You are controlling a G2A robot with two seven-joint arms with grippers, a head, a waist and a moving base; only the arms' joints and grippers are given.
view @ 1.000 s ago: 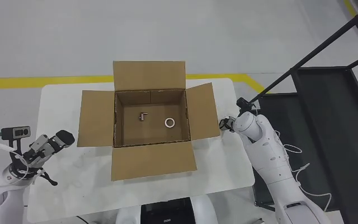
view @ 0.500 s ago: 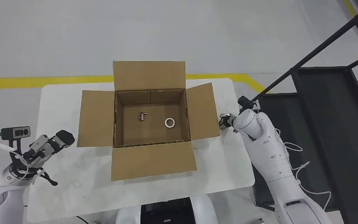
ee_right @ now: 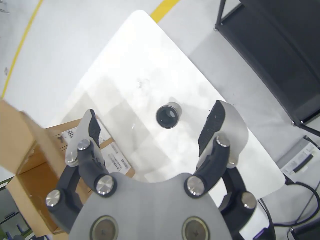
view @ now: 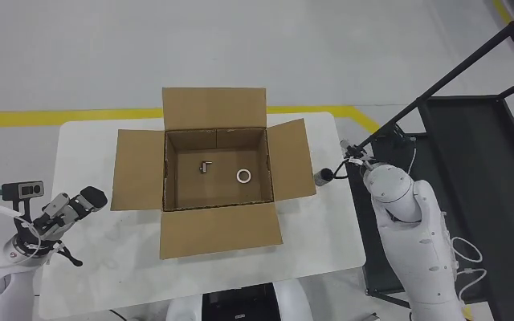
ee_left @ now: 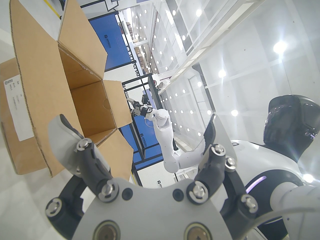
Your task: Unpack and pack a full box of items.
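We note the white-shelled right arm (view: 405, 233) with looping white cables; left gripper (ee_left: 135, 123) and right gripper (ee_right: 155, 108): grey plates, silver screws, black-padded fingers; glossy black head (ee_left: 287, 123).

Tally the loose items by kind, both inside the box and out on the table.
White ring: 1, in the box
Small metal piece: 1, in the box
Dark cylinder: 1, on the table
Total: 3

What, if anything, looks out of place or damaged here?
Nothing looks damaged or spilled. One small dark cylinder sits on the table, just off the right flap of the box.
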